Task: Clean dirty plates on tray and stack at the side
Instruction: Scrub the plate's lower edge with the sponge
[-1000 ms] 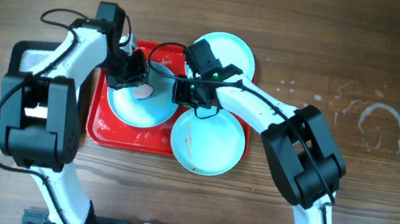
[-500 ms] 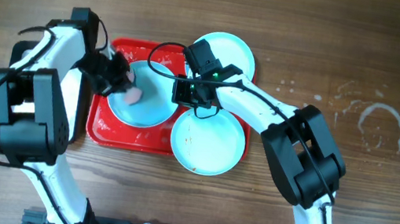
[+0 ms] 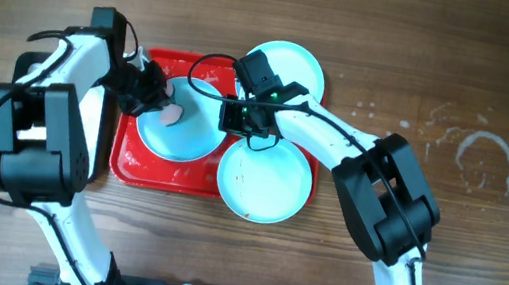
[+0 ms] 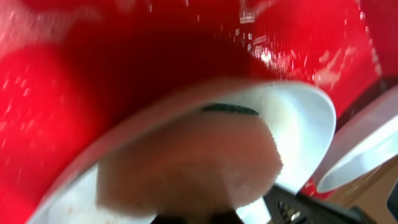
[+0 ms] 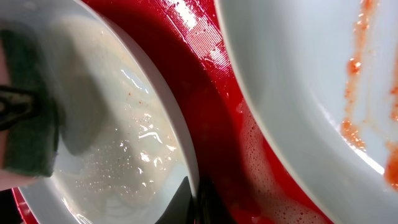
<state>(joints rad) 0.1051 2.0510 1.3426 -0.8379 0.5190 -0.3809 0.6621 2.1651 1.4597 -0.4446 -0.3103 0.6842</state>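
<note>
On the red tray [image 3: 141,172] lies one wet pale blue plate [image 3: 190,138]. My left gripper [image 3: 157,103] is shut on a pinkish sponge [image 3: 172,116] that presses on the plate's left part. In the left wrist view the sponge [image 4: 186,162] fills the middle, green scouring side [image 4: 230,110] away from me, the gripper [image 4: 196,219] barely showing. My right gripper [image 3: 231,117] is shut on this plate's right rim [image 5: 186,155], fingertips [image 5: 181,202] either side of it. A second plate [image 3: 266,182] with orange smears [image 5: 354,68] overlaps the tray's near edge. A third plate [image 3: 293,67] lies behind.
Soapy water stands on the red tray floor [image 5: 249,155] between the two plates. Dried water marks [image 3: 483,156] show on the wooden table far right. A black-rimmed tray [image 3: 28,62] is mostly hidden under my left arm.
My left arm has swung left and the sponge has slid from the plate's middle toward its left part. The right gripper and all plates have stayed put.
</note>
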